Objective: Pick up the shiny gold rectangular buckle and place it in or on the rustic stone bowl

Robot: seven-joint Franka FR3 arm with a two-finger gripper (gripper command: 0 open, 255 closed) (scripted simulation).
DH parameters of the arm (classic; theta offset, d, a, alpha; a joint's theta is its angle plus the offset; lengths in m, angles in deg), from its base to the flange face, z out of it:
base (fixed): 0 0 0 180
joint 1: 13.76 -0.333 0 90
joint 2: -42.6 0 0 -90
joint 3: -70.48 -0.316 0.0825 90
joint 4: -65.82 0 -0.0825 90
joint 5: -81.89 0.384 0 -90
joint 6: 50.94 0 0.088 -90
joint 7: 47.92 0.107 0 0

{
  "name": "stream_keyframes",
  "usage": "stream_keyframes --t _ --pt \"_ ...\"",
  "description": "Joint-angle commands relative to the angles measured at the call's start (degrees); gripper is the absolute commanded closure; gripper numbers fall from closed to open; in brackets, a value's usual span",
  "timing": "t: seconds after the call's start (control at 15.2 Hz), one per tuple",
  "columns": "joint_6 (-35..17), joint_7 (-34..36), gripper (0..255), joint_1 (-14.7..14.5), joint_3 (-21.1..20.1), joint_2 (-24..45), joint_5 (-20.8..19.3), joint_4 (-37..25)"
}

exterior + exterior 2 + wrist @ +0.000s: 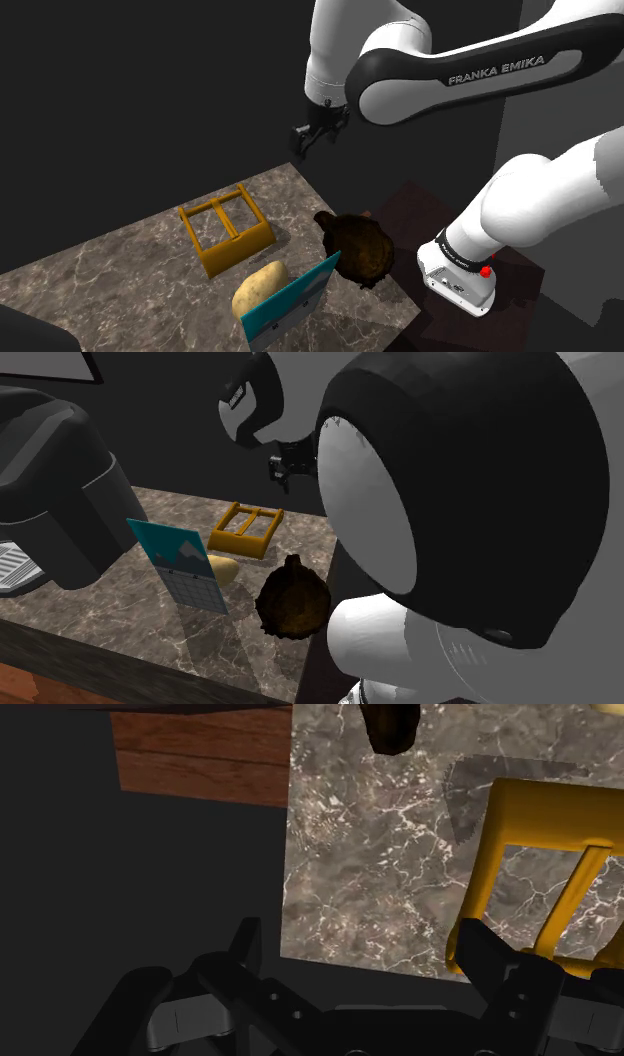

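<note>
The gold rectangular buckle (225,236) lies flat on the marble counter (120,270), a frame with a centre bar. It also appears in the second exterior view (245,529) and the wrist view (497,854). The dark brown rough bowl (356,248) (293,600) stands upright near the counter's edge, beside the buckle. My black gripper (310,136) (285,462) hangs open and empty, well above the counter's edge, apart from both. In the wrist view the gripper (365,949) has its fingers spread, one finger (482,952) over the buckle's near corner.
A pale yellow potato-like lump (258,288) and an upright teal calendar card (291,308) stand near the buckle and the bowl. A large dark appliance (55,492) occupies the counter at the second exterior view's left. A wooden panel (200,759) shows beyond the counter's edge.
</note>
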Motion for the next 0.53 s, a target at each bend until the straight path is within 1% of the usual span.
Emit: stream_keyframes --t 0.0,0.13,0.26,0.46 --pt "-2.94 3.05 0 0.57 -2.19 3.73 -1.18 -0.62" --pt "-5.3 6.71 0 1.29 -4.62 8.12 -3.23 -2.2" --pt "-7.34 10.79 0 2.01 -6.92 12.85 -6.09 -4.11" --pt "-9.58 17.69 0 2.56 -9.67 20.59 -11.98 -7.67"
